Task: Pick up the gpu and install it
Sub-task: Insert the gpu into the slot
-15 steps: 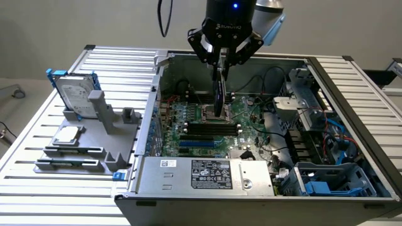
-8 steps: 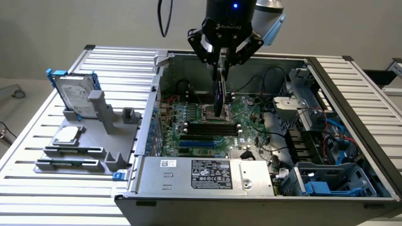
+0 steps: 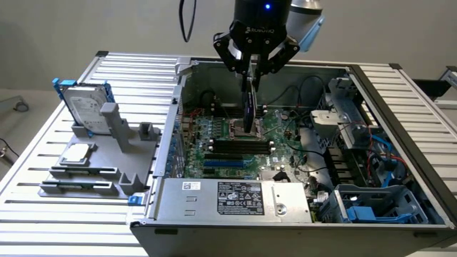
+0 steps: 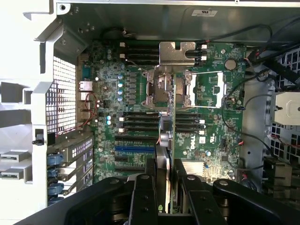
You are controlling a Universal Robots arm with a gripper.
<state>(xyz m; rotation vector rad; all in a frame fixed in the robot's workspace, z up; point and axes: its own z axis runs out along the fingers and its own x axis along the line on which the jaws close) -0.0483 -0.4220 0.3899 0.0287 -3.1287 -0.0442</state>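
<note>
**Student:** What grips the card?

**Tutor:** The gripper [image 3: 252, 72] [image 4: 165, 171]. Its two fingers [image 4: 143, 197] are drawn narrow and pinch the gpu [image 3: 249, 104] [image 4: 172, 126] between them by its upper edge.

**Student:** And where is the gpu?

**Tutor:** It hangs edge-on below the gripper, inside the open case [image 3: 286, 241]. It is over the motherboard [image 3: 228, 136] [image 4: 112, 93]. In the exterior view its lower end falls in line with the socket [image 3: 234, 126]. In the wrist view the green board face and the dark cover face show as two thin strips, running across the socket [image 4: 159, 89]. Whether the lower edge touches the motherboard cannot be told.

**Student:** Is it seated in a slot?

**Tutor:** No. The blue slots [image 3: 221, 160] [image 4: 133, 148] lie apart from the card.

**Student:** What else is in the case?

**Tutor:** A power supply [image 3: 236, 198] along the near wall, with cables and drive cages toward the exterior view's right.

**Student:** And outside it?

**Tutor:** On the table [image 3: 43, 214], at the exterior view's left, stands a grey holder [image 3: 117, 128]. It carries an upright drive [image 3: 84, 107] in a blue frame and a small square chip [image 3: 76, 153].
</note>
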